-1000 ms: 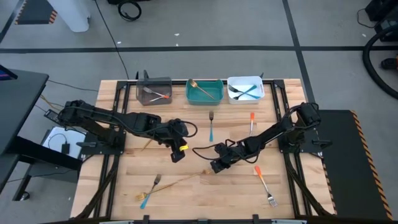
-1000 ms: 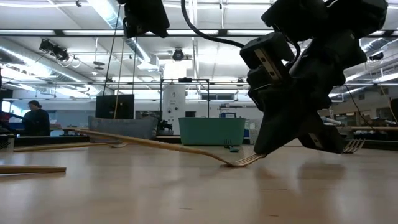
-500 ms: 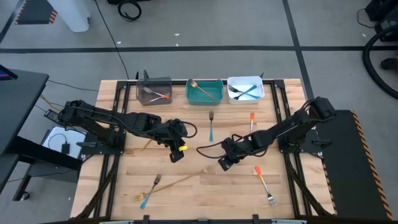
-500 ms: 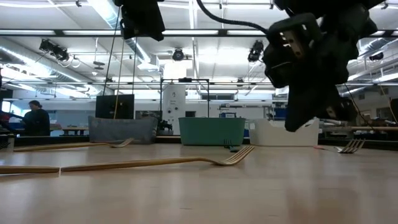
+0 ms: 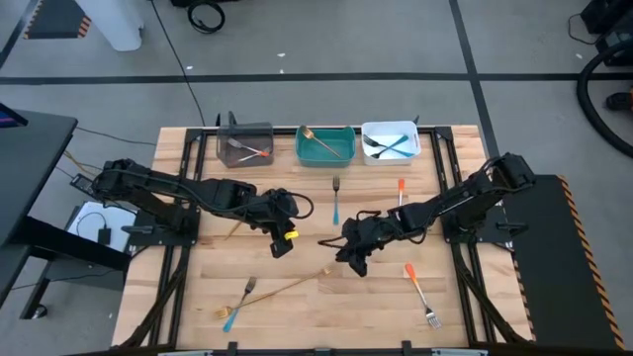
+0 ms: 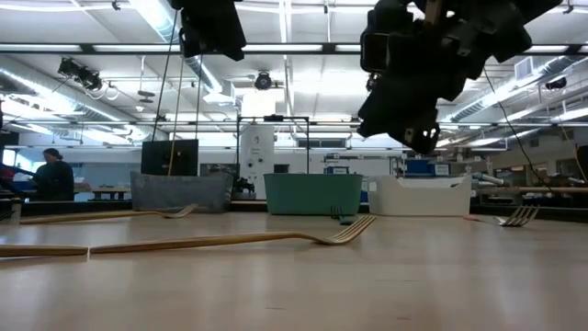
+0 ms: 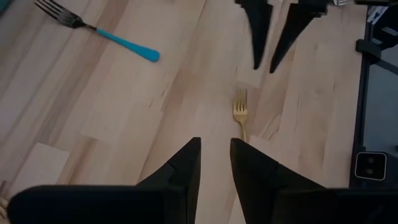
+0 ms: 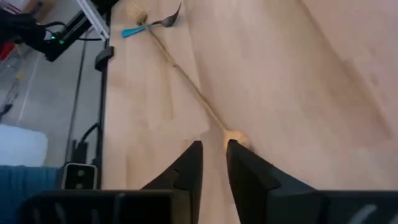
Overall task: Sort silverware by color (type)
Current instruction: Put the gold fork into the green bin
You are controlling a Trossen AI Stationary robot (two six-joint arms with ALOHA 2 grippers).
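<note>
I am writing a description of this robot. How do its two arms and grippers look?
Both arms are black and jointed, with black cables looping beside them. The left gripper carries a small yellow marking near its tip. The right gripper is all dark. Each has two dark, wedge-shaped, pointed fingers.

High view: we look straight down over the whole table [image 5: 307, 307] from well above. Low view: we sit at tabletop level, facing across to the bins and room behind. Left wrist view: we look down close past that arm's fingers [image 7: 186, 165]. Right wrist view: the same, near the wood. All four views share the gold fork [image 5: 297, 285] [image 6: 230, 240] [image 7: 240, 113] [image 8: 186, 81].
</note>
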